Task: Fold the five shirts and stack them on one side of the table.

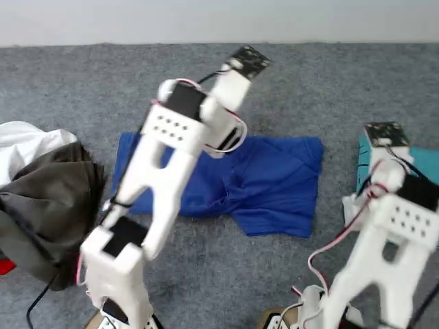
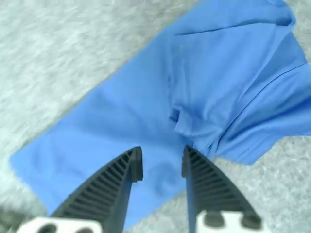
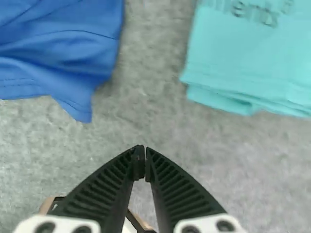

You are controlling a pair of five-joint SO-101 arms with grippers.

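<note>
Here's the blue shirt (image 1: pixel 274 178), lying in the middle of the grey surface (image 1: pixel 82 82), smooth along one side and rumpled into creases on the other. The left arm (image 1: pixel 171 157) stretches right across it in the high view. The left hand (image 2: pixel 162 164) hangs well above the blue cloth with its jaws parted by a modest gap and nothing between them. A small bunched fold of fabric sits just beyond the tips.

Over on the other side, the right arm (image 1: pixel 391 226) stands near the edge of the surface. The right hand (image 3: pixel 140 162) has its jaws pressed together tip to tip, gripping nothing. It hovers over bare grey surface between the blue shirt's hem and a teal shirt (image 3: pixel 252 58). That teal one is folded, with layered edges showing, and lies beside the blue shirt but apart from it.

At the far left in the high view there's a heap: a white shirt (image 1: pixel 27 144) with a dark shirt (image 1: pixel 48 205) slumped over it. A sliver of red cloth (image 1: pixel 5 266) peeks out at the very edge.
</note>
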